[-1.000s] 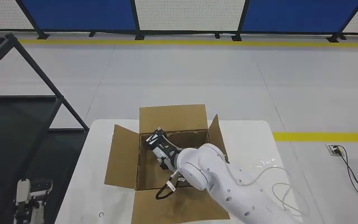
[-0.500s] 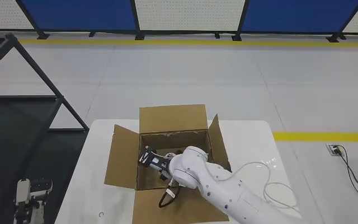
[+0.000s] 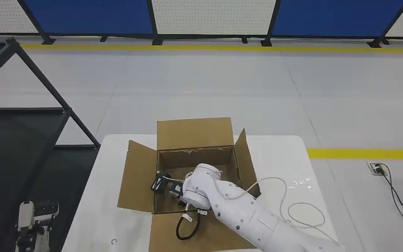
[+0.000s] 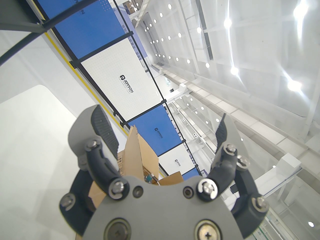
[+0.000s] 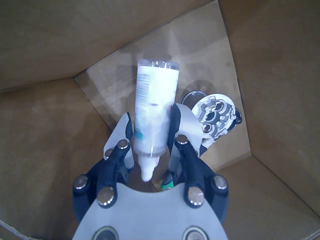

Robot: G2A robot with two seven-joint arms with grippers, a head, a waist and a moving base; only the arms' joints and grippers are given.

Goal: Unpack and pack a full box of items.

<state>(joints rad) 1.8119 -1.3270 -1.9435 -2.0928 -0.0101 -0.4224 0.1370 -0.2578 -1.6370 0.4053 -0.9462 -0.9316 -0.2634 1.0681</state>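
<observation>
Table (image 3: pixel 280 157) first: it is white, and the box (image 3: pixel 195 132) sits on it. The box is brown cardboard, and its four flaps are folded out, so the top is open.

A white arm (image 3: pixel 230 205) lies over the near flap of the box and goes down inside it. This is the right arm. A thin black cable (image 3: pixel 182 228) hangs from it in a loop over that same flap.

The right tool (image 3: pixel 160 184) is inside the box, close to a side wall. In the right wrist view the brown walls of the box (image 5: pixel 50 13) are all around the right tool (image 5: pixel 152 113). Its two fingers are opening around a white tube (image 5: pixel 155 93). They are letting go of the tube near its cap end, and the flat end points at the floor of the box.

The left tool (image 4: pixel 162 121) is outside the box and points up at the ceiling. Its fingers are spread wide with nothing between them. Past it are the box (image 4: pixel 140 151) and a bit of the table (image 4: pixel 30 126).

A round white and grey plastic part (image 5: pixel 216 118) lies on the floor of the box, just beside the tube.

A small green bit (image 5: pixel 167 184) is in the box under the right tool. I cannot tell what it is.
</observation>
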